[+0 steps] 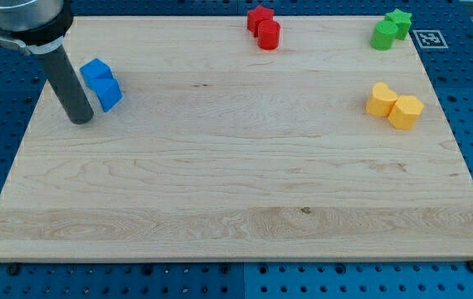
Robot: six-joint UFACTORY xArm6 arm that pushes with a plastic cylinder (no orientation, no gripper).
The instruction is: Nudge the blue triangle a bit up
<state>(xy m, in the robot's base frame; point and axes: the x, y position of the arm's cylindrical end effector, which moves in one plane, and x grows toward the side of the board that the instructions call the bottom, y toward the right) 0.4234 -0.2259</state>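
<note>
Two blue blocks touch each other near the board's upper left. The upper one looks like a cube. The lower one narrows toward the view's bottom and looks like the blue triangle. My rod comes down from the view's top left, and my tip rests on the board just left of and slightly below the lower blue block, with a small gap between them.
A red star and a red cylinder sit at the top middle. A green star and a green cylinder sit at the top right. Two yellow blocks touch at the right. The wooden board lies on a blue pegboard.
</note>
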